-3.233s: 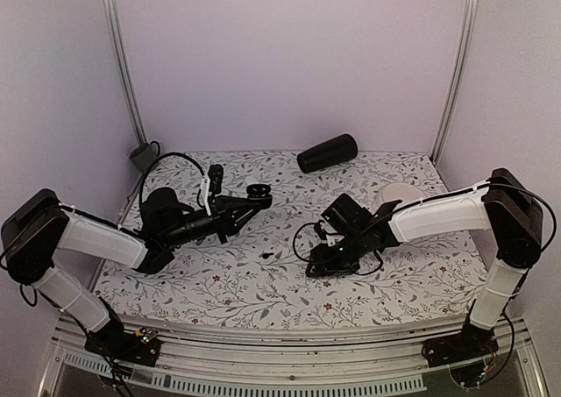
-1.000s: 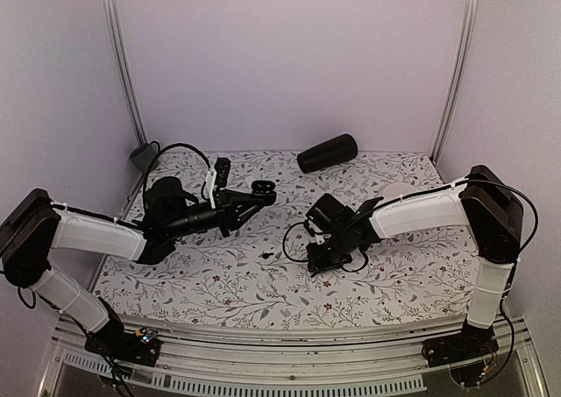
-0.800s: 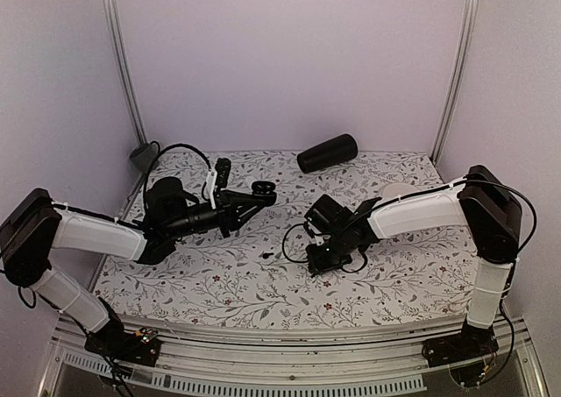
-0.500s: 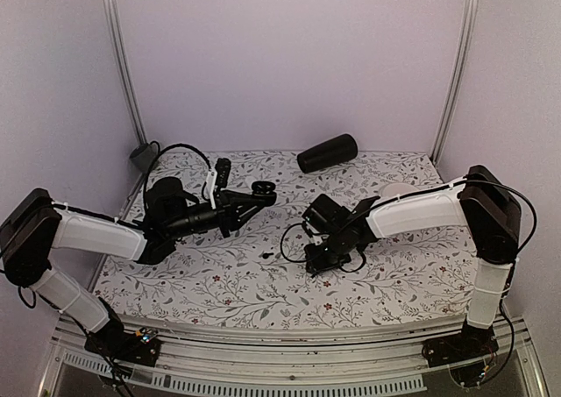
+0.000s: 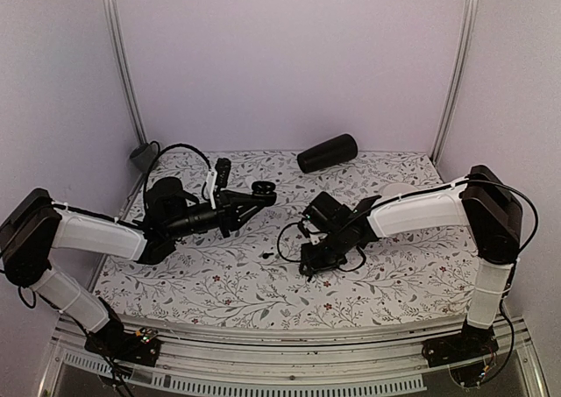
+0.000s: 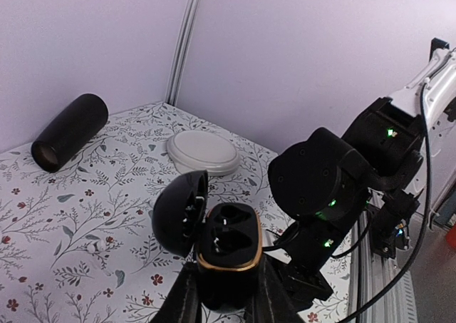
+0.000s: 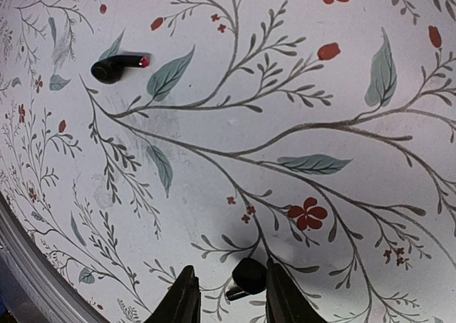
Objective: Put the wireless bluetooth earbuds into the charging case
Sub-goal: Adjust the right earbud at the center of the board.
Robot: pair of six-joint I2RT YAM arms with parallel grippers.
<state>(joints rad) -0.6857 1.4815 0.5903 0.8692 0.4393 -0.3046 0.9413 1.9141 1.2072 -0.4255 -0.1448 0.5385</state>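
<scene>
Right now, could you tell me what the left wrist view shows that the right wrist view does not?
Only the left wrist view shows the open charging case clamped in the left gripper, a black cylinder, a white round dish and the right arm. Only the right wrist view shows two black earbuds, one lying between the parted fingers of the right gripper, the other farther off with a red tip. Both show the floral tablecloth.

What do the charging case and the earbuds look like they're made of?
Charging case: likely hard black plastic, smooth with soft highlights; its gold rim looks metallic, maybe only coated. Earbuds: probably glossy black plastic, judging by their sheen.
</scene>
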